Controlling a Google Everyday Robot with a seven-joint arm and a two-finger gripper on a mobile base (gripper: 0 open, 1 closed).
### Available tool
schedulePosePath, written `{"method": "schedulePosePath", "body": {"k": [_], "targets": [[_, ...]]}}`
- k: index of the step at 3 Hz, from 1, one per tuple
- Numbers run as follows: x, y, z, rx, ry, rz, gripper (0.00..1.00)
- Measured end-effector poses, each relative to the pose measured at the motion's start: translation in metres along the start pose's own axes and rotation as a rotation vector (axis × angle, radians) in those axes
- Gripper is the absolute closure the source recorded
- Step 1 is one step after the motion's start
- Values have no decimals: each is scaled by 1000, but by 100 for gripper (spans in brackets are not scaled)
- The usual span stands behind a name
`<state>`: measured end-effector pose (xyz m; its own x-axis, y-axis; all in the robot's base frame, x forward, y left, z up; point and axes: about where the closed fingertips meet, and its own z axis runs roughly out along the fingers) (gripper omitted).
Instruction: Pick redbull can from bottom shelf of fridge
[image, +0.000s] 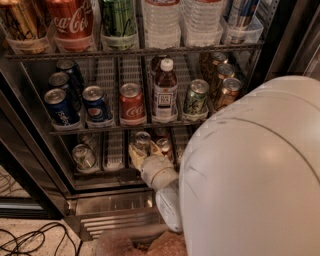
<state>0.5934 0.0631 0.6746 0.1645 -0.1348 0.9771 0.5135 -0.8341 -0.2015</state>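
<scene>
Fridge (112, 222) fills the frame from the upper left down to the steel grille at the bottom centre, its racks packed with cans and bottles. My arm's white housing (250, 175) is nearly as big and blocks the whole lower right, so I see nothing of the right-hand lanes behind it. Lower centre-left is the bottom shelf (114, 152), white slotted dividers under the rack that carries the Pepsi can (95, 102) and the Coca-Cola can (132, 102). The gripper (140, 155) reaches in over the shelf's front edge at lower centre, right up against the redbull can (143, 139). It is shut, but from here I cannot tell whether it has hold of anything. The redbull can stands upright in the centre lane, silver top showing. A red-labelled can (164, 146) is just beside it to the right, and a wider silver can (84, 156) sits well apart to the left.

I'd judge the can light if empty and modest in weight if full, with thin, smooth walls that may be slick from the cold. I would take it across the mid-body, squarely and with moderate squeeze, so it neither dents nor slips
</scene>
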Motion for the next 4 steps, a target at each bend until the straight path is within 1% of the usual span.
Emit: {"method": "schedulePosePath", "body": {"k": [1, 2, 3, 4], "targets": [[8, 17, -18, -25, -46, 91, 100], [18, 32, -39, -59, -71, 208, 100], [35, 51, -65, -97, -30, 376, 100], [38, 61, -65, -137, -10, 480, 100]]}}
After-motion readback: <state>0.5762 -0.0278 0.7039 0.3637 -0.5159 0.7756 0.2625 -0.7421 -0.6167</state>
